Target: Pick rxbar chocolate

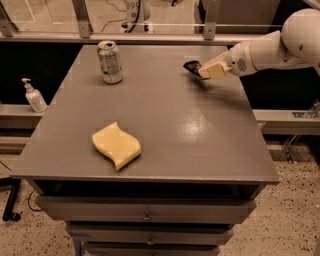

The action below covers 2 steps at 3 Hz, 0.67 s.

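Tabletop, end effector holding rxbar chocolate, far-right

A: Furniture?
B: Grey table, sheen of light on its top; drawers stacked under it.
A: Surroundings?
B: Speckled floor all round; glass partition with metal posts behind; pump bottle on a ledge, left of table.

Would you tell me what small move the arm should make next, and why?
Probably a short straight lift. The gripper, at the far right of the table, seems shut on the black snack bar, whose end sticks out just above the surface; the can and sponge lie well away.
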### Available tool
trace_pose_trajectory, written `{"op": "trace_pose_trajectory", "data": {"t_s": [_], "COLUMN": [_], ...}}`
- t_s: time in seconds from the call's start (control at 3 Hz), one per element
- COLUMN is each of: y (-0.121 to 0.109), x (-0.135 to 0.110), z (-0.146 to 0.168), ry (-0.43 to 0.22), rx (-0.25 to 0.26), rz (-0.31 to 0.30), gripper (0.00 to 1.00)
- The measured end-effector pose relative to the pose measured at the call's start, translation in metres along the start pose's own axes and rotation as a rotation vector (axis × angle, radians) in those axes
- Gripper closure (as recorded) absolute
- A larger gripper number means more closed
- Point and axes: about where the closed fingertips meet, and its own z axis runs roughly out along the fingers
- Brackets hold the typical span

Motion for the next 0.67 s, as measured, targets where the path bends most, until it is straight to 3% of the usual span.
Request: {"op": "trace_pose_trajectory", "data": {"t_s": [0.67], "y": [0.026], "x": [-0.025], "z": [-0.007], "ry": [-0.034], "rx": [-0.093], "rz": [-0.039], "gripper": [1.0]}}
